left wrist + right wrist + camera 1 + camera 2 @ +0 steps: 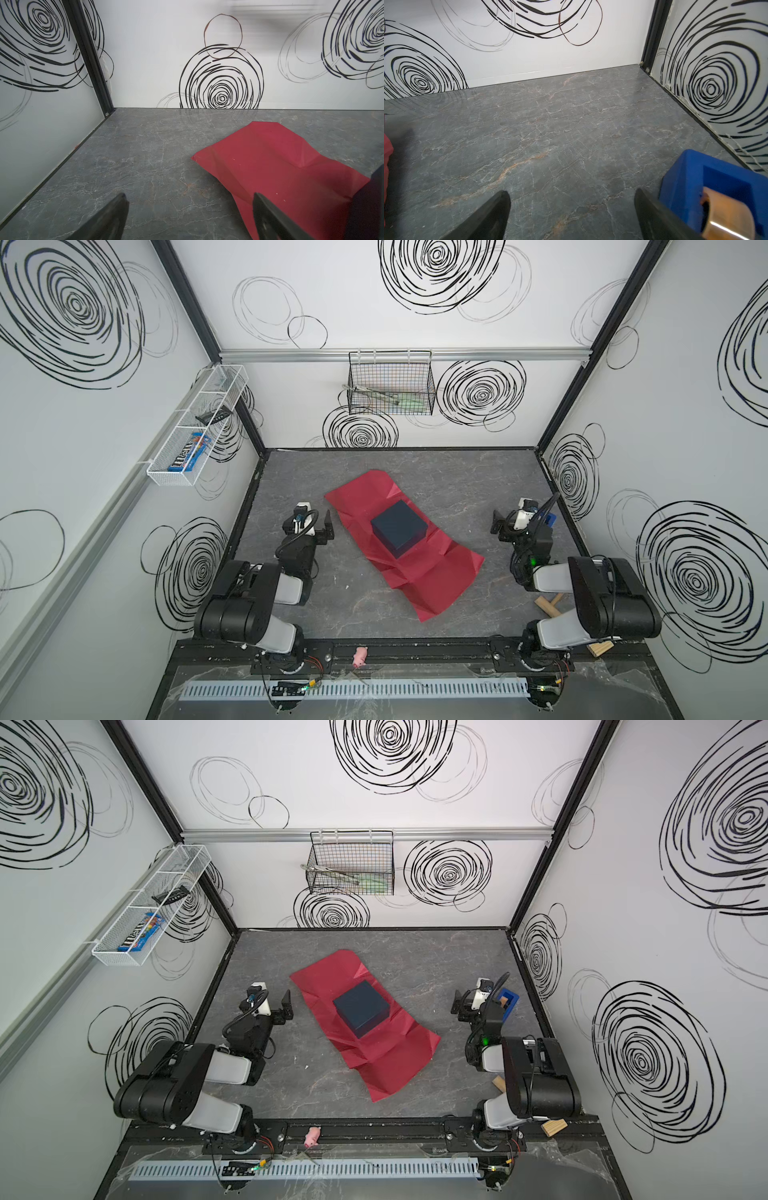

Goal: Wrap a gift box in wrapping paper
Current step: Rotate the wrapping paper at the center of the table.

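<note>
Gift box [399, 527] sits on the wrapping paper [432, 576], approx mid-sheet but nearer the far end, turned at an angle. The paper runs diagonally across the table [374, 614] from far-left to near-right and nothing is folded up yet, so wrapping looks not started. Paper likely v. thin and light, limp but with lots of creases that will make it fold where it wants. It prob. tears easily and slides on the smooth tabletop. Best hold prob. at a free edge or corner that lifts off the surface, e.g. the buckled far flap or the curled near end. Pinch shallow, lift slow, and don't drag or the box shifts w/ it. Box looks stiff, matte and light-ish. It works as an anchor, so no need to grab it, maybe press the lid while folding. Left gripper [190, 199] has jaws spread wide w/ nothing between them. It sits low, just beside the paper's left edge about level w/ the box. In the left wrist view the red sheet lies right by one finger, not between the two. Right gripper [572, 195] is also fully spread and empty, well apart from the paper on the right side, w/ the blue tape dispenser [685, 176] just beside it.
</note>
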